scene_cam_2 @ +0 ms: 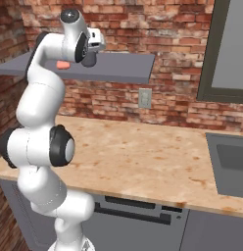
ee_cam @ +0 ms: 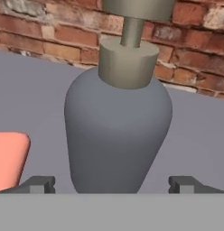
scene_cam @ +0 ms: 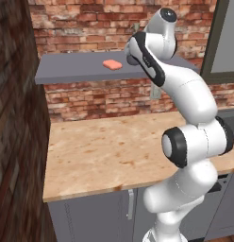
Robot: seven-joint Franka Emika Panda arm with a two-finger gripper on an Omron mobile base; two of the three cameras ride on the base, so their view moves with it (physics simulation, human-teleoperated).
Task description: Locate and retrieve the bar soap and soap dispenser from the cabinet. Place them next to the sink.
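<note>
My gripper (ee_cam: 112,185) is spread wide, fingers either side of the soap dispenser (ee_cam: 117,131) so I can clamp its belly. It stands upright on the cabinet (scene_cam: 76,68) shelf; the bar soap (scene_cam: 112,64) lies flat just beside it. My arm hides the dispenser from both base cameras; the right one shows the sink (scene_cam_2: 230,164).

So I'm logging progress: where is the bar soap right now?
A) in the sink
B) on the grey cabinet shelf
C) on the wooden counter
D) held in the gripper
B: the bar soap lies flat on the cabinet shelf, beside the soap dispenser that the open gripper faces.
</note>
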